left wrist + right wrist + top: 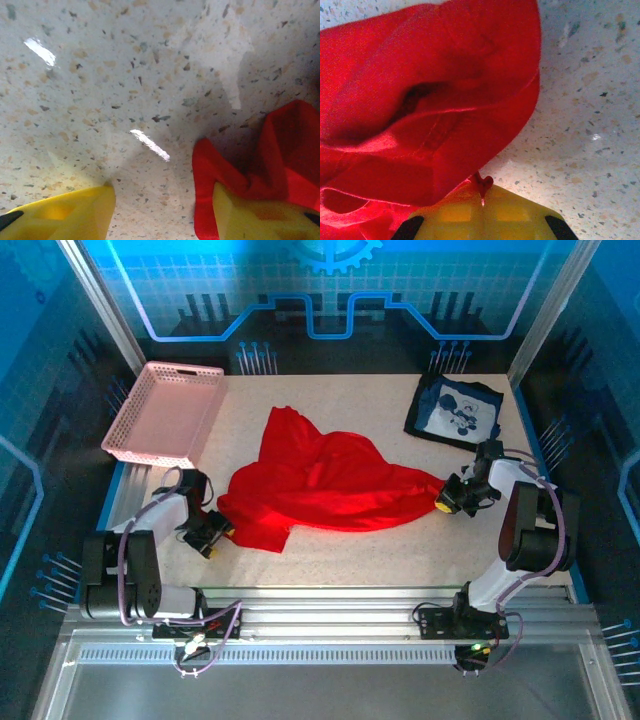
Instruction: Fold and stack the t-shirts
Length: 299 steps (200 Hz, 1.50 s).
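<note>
Speckled pale table (350, 555) fills the floor of a blue-lit enclosure. At its far left corner stands a pink lattice basket (128, 425), well apart from the cloth.

Nearer, the left arm (150, 525) lies low, its jaws at the lower-left edge of the red t-shirt (320, 480). The left wrist view shows these jaws open. Two yellow fingers (60, 215) stand apart with bare table between them, and a fold of red cloth rests against the right-hand finger, not pinched.

The red t-shirt lies crumpled across the middle of the table, spread wide. One lobe reaches toward the far side and a narrow tip stretches to the right.

At the far right lies the navy t-shirt (455, 412), a flat, compact, roughly square shape with its white-and-black graphic facing up, apart from the red one.

At the red tip sit the jaws of the right arm (525, 520). In the right wrist view they are closed on the red cloth. A small pinch of fabric pokes out where the yellow fingertips (515, 215) meet, and the rest bunches up above them.
</note>
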### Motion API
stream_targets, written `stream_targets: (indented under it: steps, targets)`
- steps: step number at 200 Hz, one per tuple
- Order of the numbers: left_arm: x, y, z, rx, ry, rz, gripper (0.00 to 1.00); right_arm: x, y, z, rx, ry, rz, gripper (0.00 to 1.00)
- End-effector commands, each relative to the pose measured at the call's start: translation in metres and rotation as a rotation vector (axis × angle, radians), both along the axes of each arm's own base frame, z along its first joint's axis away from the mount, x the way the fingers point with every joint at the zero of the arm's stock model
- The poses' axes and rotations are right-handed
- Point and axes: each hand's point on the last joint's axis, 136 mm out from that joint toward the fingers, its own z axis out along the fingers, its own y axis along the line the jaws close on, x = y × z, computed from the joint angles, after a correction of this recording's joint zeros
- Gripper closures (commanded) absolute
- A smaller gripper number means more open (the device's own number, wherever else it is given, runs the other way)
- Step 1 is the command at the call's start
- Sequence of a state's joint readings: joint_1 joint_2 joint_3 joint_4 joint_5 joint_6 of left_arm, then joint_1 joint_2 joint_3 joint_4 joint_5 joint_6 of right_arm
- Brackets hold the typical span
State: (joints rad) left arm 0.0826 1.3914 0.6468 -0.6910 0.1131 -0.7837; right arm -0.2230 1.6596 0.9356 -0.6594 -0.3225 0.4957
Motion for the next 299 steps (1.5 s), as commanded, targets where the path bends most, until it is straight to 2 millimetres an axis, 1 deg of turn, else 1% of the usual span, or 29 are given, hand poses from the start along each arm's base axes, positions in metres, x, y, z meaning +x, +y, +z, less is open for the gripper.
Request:
stream_targets:
  steps: [1,14,60,80,90,117,140,147,164,193,202,232,249,270,284,299]
  targets:
    - [0.064,-0.004,-0.003,-0.025,-0.225,-0.047,0.44,-0.002,0.003,0.0,0.013,-0.01,0.016,1.0]
    - [0.07,-0.006,-0.006,-0.024,-0.22,-0.056,0.44,-0.002,0.004,0.0,0.017,-0.012,0.016,1.0]
    - [0.101,-0.016,-0.014,-0.021,-0.212,-0.114,0.53,0.001,0.008,0.0,0.027,-0.02,0.031,1.0]
    - [0.111,-0.018,-0.015,-0.014,-0.21,-0.132,0.64,0.002,0.01,0.002,0.029,-0.024,0.04,1.0]
    - [0.113,-0.018,-0.015,-0.007,-0.207,-0.138,0.68,0.003,0.011,0.002,0.033,-0.029,0.044,1.0]
    - [0.119,-0.018,-0.015,-0.008,-0.192,-0.159,0.86,0.003,0.013,0.004,0.041,-0.036,0.055,1.0]
    - [0.123,-0.018,-0.014,-0.009,-0.192,-0.166,0.97,0.005,0.014,0.007,0.046,-0.049,0.064,1.0]
    - [0.124,-0.018,-0.013,-0.01,-0.196,-0.169,1.0,0.005,0.015,0.009,0.049,-0.053,0.066,1.0]
    - [0.123,-0.017,-0.004,-0.004,-0.211,-0.186,1.0,0.006,0.015,0.014,0.051,-0.064,0.078,1.0]
    - [0.117,-0.017,0.019,0.009,-0.25,-0.225,1.0,0.006,0.016,0.024,0.046,-0.085,0.093,1.0]
    - [0.114,-0.015,0.029,0.02,-0.267,-0.233,1.0,0.004,0.016,0.029,0.043,-0.094,0.095,1.0]
    - [0.103,-0.007,0.068,0.061,-0.338,-0.233,1.0,0.004,0.017,0.06,0.035,-0.176,0.104,1.0]
    - [0.098,-0.004,0.089,0.069,-0.386,-0.22,1.0,0.008,0.019,0.082,0.043,-0.233,0.108,1.0]
    - [0.099,-0.002,0.118,0.077,-0.465,-0.199,1.0,0.014,0.02,0.113,0.067,-0.319,0.103,1.0]
    - [0.105,-0.001,0.145,0.084,-0.54,-0.185,1.0,0.02,0.021,0.14,0.087,-0.394,0.091,1.0]
    - [0.116,0.0,0.183,0.097,-0.64,-0.178,1.0,0.026,0.021,0.175,0.108,-0.482,0.081,1.0]
